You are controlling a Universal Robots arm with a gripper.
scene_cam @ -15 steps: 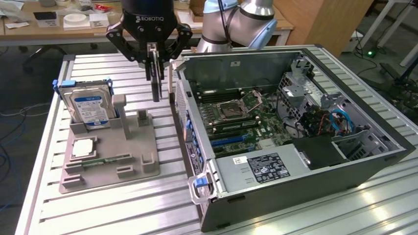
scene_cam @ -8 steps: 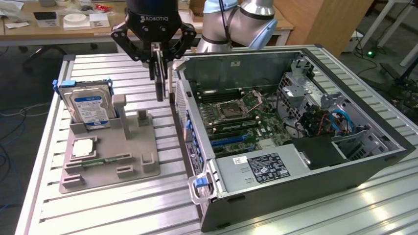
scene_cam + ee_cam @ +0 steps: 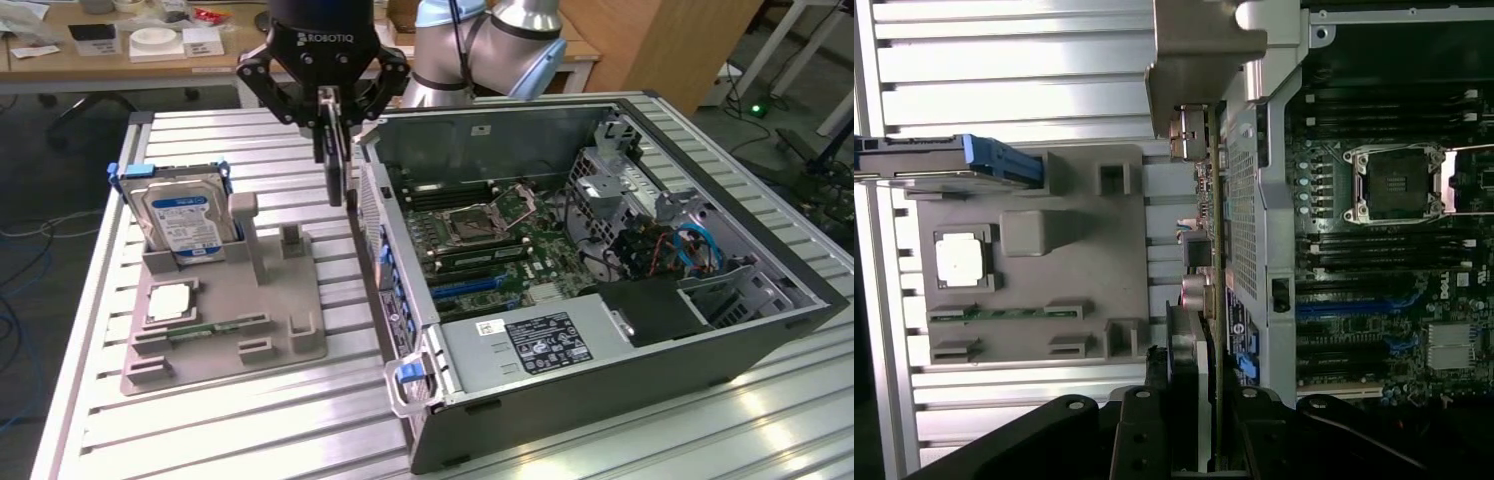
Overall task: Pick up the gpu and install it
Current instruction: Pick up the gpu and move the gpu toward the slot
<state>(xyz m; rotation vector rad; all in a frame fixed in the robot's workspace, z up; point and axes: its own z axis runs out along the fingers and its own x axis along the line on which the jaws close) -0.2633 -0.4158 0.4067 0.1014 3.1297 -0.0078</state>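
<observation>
The gpu [image 3: 331,170] hangs on edge, a thin dark card, in the air between the grey fixture and the open computer case, just above the case's near side wall. My gripper [image 3: 328,112] is shut on its upper end. In the wrist view the gpu [image 3: 1206,200] runs edge-on away from my gripper [image 3: 1199,400], with its silvery metal bracket at the far end. The motherboard [image 3: 494,240] lies inside the case, its blue slots showing beside the card.
The grey fixture [image 3: 267,300] holds an upright hard drive [image 3: 184,225], a square chip [image 3: 171,300] and a green memory stick [image 3: 214,327]. The case [image 3: 747,340] has a power supply [image 3: 534,345] at the front and cables at the exterior view's right. A cluttered desk stands behind.
</observation>
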